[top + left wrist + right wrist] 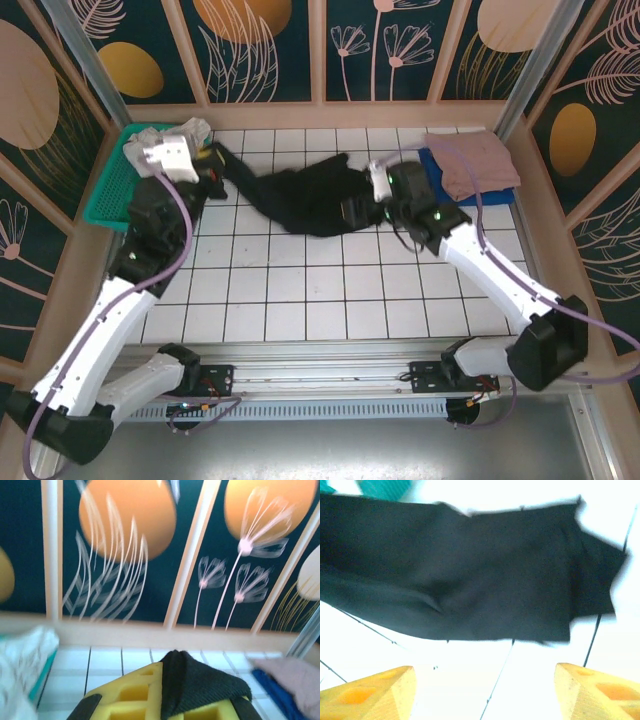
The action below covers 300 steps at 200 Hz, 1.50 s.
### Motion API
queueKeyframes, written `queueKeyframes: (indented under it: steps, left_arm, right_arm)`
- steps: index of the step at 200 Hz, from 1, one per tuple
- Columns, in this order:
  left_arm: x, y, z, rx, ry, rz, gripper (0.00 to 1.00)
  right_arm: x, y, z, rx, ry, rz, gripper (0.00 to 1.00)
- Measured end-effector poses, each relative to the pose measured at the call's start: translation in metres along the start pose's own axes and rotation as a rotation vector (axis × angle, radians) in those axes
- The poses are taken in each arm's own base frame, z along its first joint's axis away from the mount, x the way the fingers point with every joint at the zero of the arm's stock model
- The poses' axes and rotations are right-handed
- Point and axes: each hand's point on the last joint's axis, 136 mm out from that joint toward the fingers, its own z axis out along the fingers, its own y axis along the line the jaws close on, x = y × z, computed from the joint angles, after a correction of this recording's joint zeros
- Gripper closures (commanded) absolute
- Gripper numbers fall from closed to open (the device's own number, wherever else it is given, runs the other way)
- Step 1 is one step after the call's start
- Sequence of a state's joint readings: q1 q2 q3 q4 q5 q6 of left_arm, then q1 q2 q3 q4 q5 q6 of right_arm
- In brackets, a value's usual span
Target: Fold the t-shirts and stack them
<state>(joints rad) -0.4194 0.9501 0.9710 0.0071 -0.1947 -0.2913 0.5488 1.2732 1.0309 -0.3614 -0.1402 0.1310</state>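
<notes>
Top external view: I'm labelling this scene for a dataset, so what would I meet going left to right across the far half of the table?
Teal basket → left gripper, shut on the shirt's end → black t-shirt → right gripper, open → pink t-shirt.

Left pincer [172, 687] clamps the black t-shirt [202, 680]; right pincer [484, 672] hangs wide open, pointing down.

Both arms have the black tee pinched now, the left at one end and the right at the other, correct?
Not quite. Only the left gripper pinches the black tee. The right gripper has its jaws open over it and holds nothing, as the right wrist view shows.
</notes>
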Motion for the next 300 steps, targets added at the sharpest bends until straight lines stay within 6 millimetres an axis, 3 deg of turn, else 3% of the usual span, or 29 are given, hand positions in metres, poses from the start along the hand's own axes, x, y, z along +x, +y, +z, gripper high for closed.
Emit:
queueKeyframes:
  steps: [11,27,38,49,58,81,97,151,182,208,221,279,300]
  left_arm:
    - [0.056,0.016,0.01,-0.042,0.112,-0.03,0.71]
    - [0.148,0.045,0.019,-0.151,0.321,-0.07,0.62]
    - [0.203,0.067,0.013,-0.244,0.469,-0.077,0.49]
    - [0.235,0.081,0.005,-0.317,0.561,-0.092,0.46]
    - [0.248,0.089,0.0,-0.363,0.602,-0.104,0.43]
    - [0.252,0.096,-0.004,-0.421,0.604,-0.148,0.23]
    - [0.251,0.099,-0.006,-0.443,0.597,-0.162,0.18]
    - [0.252,0.106,-0.017,-0.481,0.585,-0.176,0.17]
    - [0.262,0.11,-0.024,-0.49,0.613,-0.168,0.17]
    - [0.275,0.11,-0.028,-0.481,0.653,-0.17,0.18]
    - [0.281,0.107,-0.027,-0.464,0.678,-0.175,0.18]
    - [0.297,0.092,-0.02,-0.376,0.735,-0.19,0.23]
    - [0.305,0.092,-0.018,-0.368,0.761,-0.182,0.31]
  right_arm:
    - [0.041,-0.016,0.011,0.033,0.072,0.079,0.25]
    - [0.094,-0.037,0.023,0.085,0.167,0.183,0.27]
    - [0.114,-0.053,0.025,0.124,0.196,0.252,0.27]
    - [0.12,-0.066,0.027,0.151,0.19,0.32,0.28]
    - [0.115,-0.072,0.03,0.157,0.167,0.357,0.28]
    - [0.092,-0.067,0.047,0.102,0.105,0.386,0.32]
    - [0.073,-0.064,0.069,0.077,0.096,0.386,0.33]
    - [-0.03,-0.06,0.161,0.041,0.015,0.28,0.38]
    - [-0.063,-0.063,0.209,0.041,-0.005,0.225,0.41]
    - [-0.068,-0.064,0.24,0.035,0.025,0.2,0.43]
    - [-0.061,-0.063,0.25,0.036,0.053,0.192,0.46]
    - [-0.032,-0.049,0.255,0.046,0.137,0.175,0.62]
    - [-0.022,-0.053,0.251,0.063,0.156,0.169,0.8]
